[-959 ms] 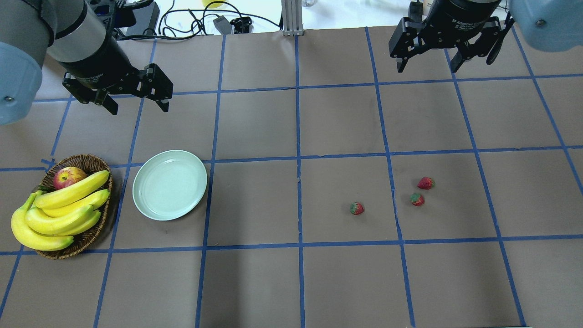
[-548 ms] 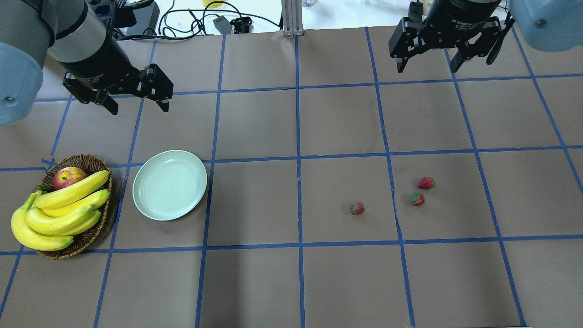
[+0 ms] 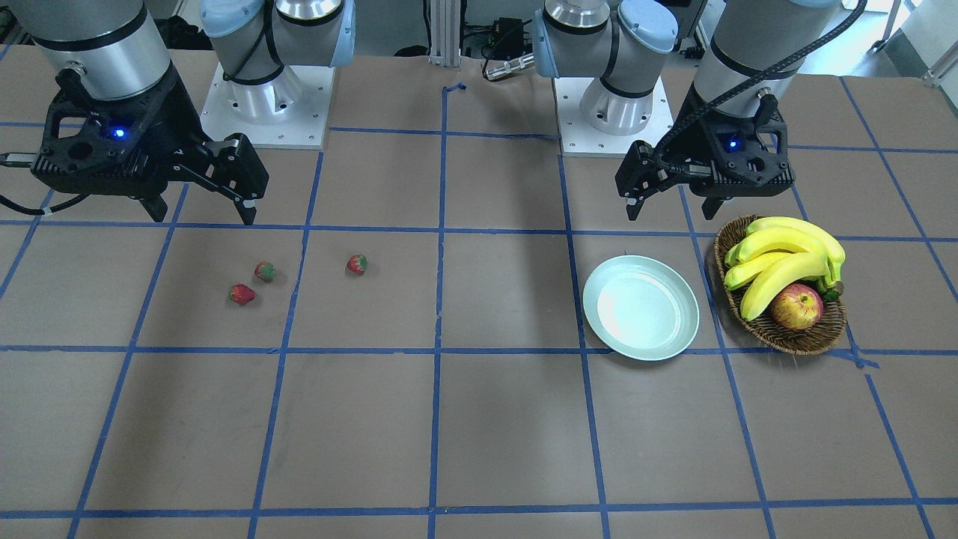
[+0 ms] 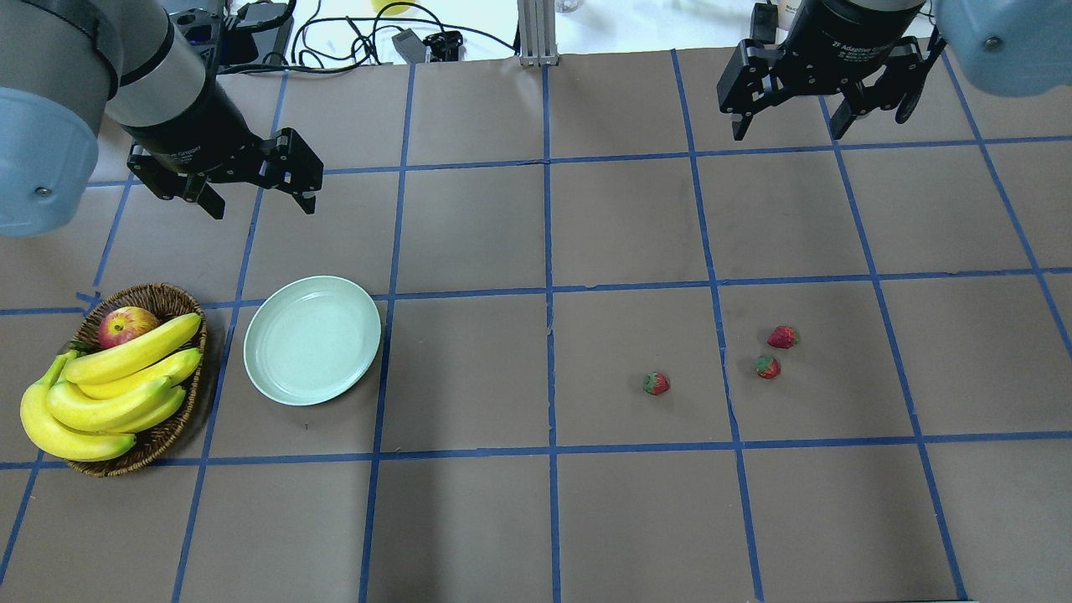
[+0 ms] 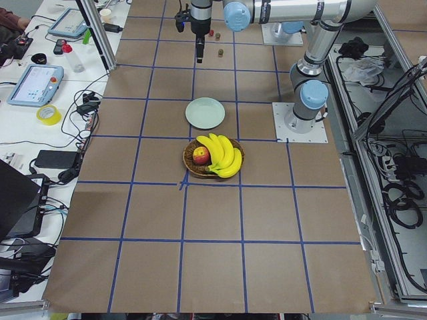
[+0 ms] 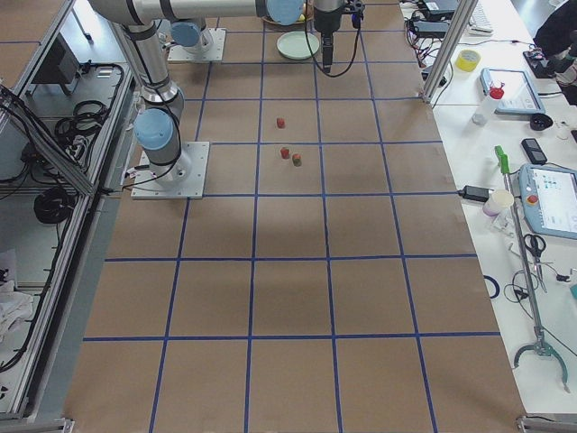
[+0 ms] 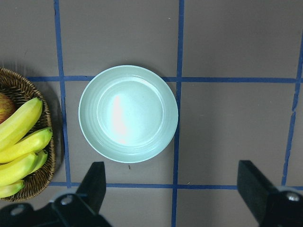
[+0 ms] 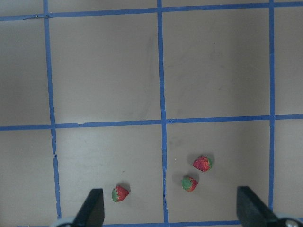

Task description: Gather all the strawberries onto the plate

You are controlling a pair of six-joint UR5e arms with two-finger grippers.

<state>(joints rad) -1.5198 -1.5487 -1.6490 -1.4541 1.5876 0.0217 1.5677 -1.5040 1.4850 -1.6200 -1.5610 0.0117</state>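
Three small red strawberries (image 4: 657, 383) (image 4: 767, 367) (image 4: 783, 337) lie apart on the brown table, right of centre. They also show in the right wrist view (image 8: 120, 193) (image 8: 190, 183) (image 8: 202, 163). The pale mint-green plate (image 4: 311, 340) sits empty at the left, also in the left wrist view (image 7: 128, 113). My left gripper (image 4: 261, 203) is open and empty, high above the table behind the plate. My right gripper (image 4: 788, 132) is open and empty, high at the back right, well behind the strawberries.
A brown wicker basket (image 4: 159, 297) with bananas (image 4: 117, 377) and a red-yellow apple (image 4: 126, 325) stands just left of the plate. Cables and boxes (image 4: 410, 42) lie beyond the table's far edge. Blue tape lines grid the table.
Both grippers have shifted slightly and stay open. The strawberries, the plate and the basket have not moved.
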